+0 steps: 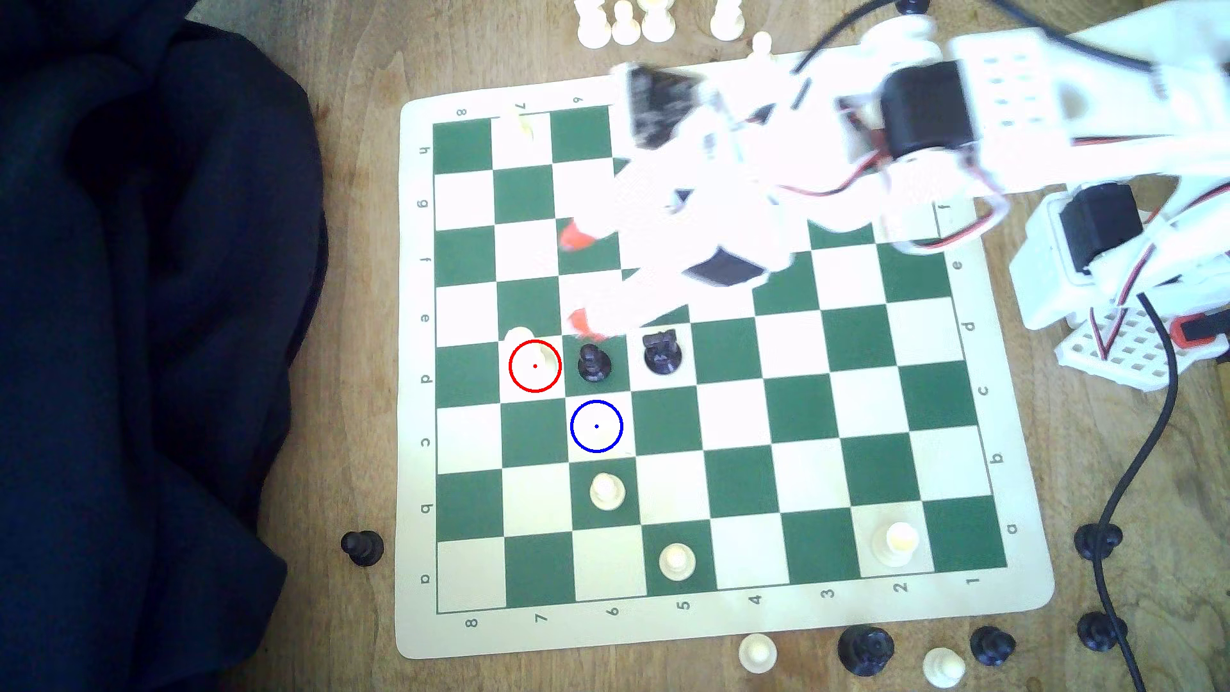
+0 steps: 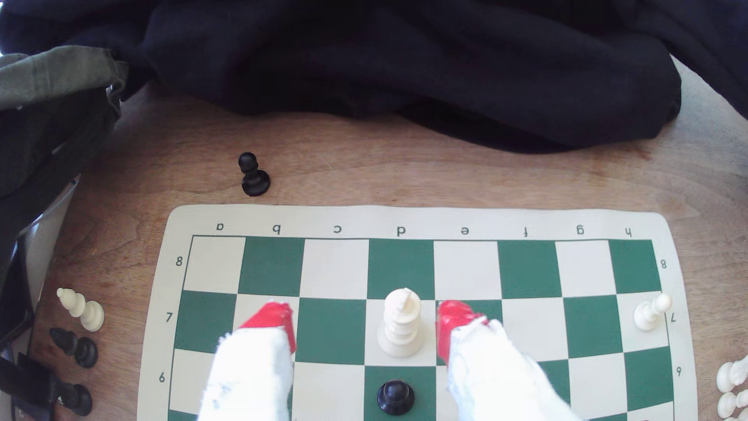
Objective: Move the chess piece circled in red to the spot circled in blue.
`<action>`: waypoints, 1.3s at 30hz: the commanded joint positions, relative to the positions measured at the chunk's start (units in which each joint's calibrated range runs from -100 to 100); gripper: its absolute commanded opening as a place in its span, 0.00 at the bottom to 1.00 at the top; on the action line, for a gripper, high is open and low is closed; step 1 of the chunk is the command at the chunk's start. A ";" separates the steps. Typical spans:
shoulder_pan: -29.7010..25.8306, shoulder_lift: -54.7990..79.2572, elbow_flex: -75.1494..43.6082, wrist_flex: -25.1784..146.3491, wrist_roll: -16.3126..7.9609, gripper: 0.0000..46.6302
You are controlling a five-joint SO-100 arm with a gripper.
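In the exterior view, my claw (image 1: 578, 279) hangs open and blurred over the chessboard (image 1: 732, 619); the cream chess piece (image 1: 529, 349) stands in the red ring, and the blue-ringed square (image 1: 596, 426) lies diagonally beside it. In the wrist view, that piece (image 2: 400, 324) stands upright between my 2 red-tipped fingers (image 2: 453, 320), untouched, with a black pawn (image 2: 396, 396) nearer me.
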 commanded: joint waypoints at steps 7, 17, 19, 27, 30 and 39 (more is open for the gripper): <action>2.36 11.87 -17.73 3.20 -1.03 0.43; 2.83 32.08 -50.73 23.84 -6.35 0.45; 2.75 34.11 -53.54 25.31 -7.18 0.45; 2.13 39.46 -55.72 26.87 -6.20 0.47; 2.13 40.48 -55.99 27.60 -5.76 0.47; 1.81 44.64 -59.26 27.85 -5.18 0.46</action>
